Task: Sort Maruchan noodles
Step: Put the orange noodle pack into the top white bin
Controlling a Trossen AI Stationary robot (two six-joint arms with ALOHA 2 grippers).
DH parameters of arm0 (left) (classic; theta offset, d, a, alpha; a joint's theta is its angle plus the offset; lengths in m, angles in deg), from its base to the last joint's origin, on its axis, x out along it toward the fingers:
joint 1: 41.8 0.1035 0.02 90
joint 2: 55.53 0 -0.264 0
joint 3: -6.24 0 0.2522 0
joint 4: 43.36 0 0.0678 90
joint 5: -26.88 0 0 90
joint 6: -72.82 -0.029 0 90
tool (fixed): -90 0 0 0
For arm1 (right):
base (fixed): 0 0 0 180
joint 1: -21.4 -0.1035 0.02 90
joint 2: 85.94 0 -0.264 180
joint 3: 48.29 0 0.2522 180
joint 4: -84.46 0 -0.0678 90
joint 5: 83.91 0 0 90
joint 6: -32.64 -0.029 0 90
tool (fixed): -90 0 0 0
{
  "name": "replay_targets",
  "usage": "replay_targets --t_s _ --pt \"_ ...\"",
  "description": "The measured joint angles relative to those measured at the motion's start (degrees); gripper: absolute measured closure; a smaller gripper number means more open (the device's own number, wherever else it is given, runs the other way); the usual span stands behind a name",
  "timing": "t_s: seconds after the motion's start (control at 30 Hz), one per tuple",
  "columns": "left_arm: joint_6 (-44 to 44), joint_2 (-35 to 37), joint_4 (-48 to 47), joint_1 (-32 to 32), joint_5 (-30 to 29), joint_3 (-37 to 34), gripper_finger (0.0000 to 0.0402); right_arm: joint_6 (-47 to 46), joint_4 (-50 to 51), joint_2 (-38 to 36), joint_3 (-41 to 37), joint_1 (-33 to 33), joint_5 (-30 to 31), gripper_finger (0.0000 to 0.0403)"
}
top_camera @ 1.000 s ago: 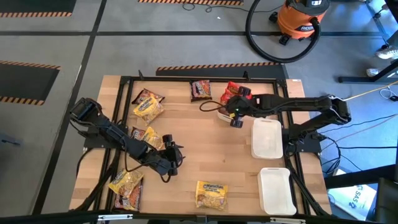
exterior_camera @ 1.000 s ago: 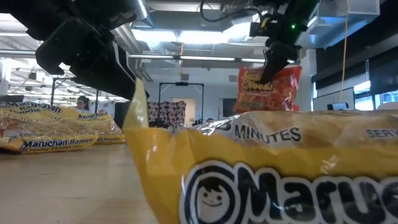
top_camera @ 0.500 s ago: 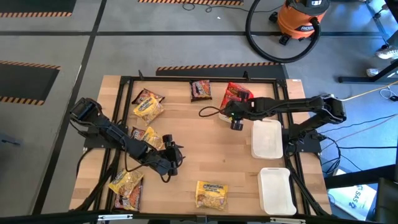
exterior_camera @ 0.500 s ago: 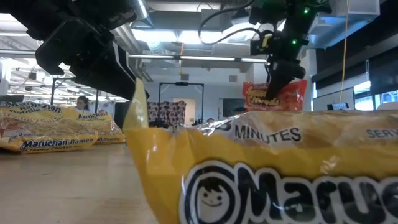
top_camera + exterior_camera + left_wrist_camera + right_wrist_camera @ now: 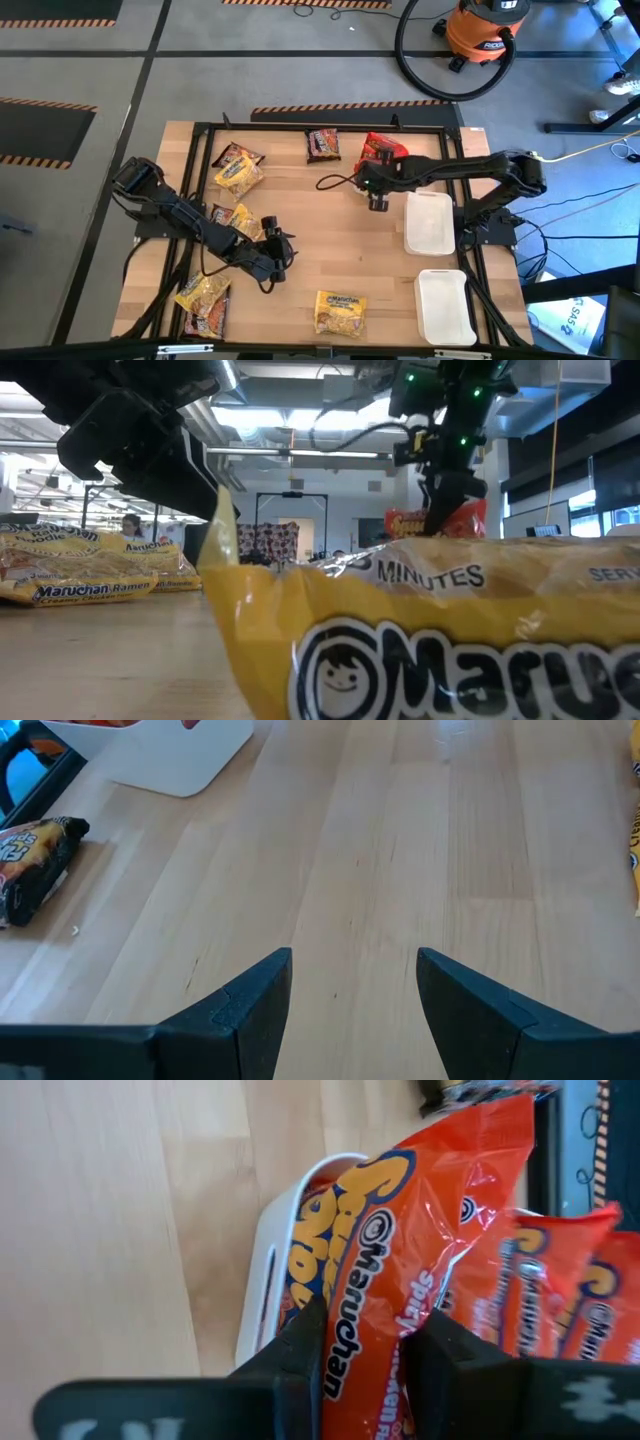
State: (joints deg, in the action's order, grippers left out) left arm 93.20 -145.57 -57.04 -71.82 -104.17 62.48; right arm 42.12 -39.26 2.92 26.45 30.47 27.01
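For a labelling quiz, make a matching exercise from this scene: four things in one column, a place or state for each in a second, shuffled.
Things:
1. red Maruchan packet
2. left tool
3. dark brown packet
4. lone yellow packet

Places or states:
A. open over bare wood
B. lying at the table's near edge
C. pinched in the right tool, over a white tray with other red packets
D. lying flat at the table's far edge

Pairs: 1-C, 2-A, 3-D, 4-B
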Motion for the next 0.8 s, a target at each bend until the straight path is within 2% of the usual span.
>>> replay_targets --t_s 0.23,0.5,0.6,0.8 --pt "-0.01 0.00 0.08 0.00 0.00 0.00 0.0192 -0.57 -0.72 3.56 0.09 -0.03 -0.19 0.0326" --pt "-0.02 0.00 0.15 0.00 0.00 0.00 0.0192 -4.28 0.17 3.98 0.10 -0.05 0.61 0.0322" --pt "-0.02 0.00 0.15 0.00 0.00 0.00 0.0192 -4.07 1.83 3.98 0.10 -0.03 1.14 0.0297" --pt "-0.05 0.00 0.15 0.00 0.00 0.00 0.0192 -3.29 4.81 3.86 0.10 -0.05 6.27 0.0205"
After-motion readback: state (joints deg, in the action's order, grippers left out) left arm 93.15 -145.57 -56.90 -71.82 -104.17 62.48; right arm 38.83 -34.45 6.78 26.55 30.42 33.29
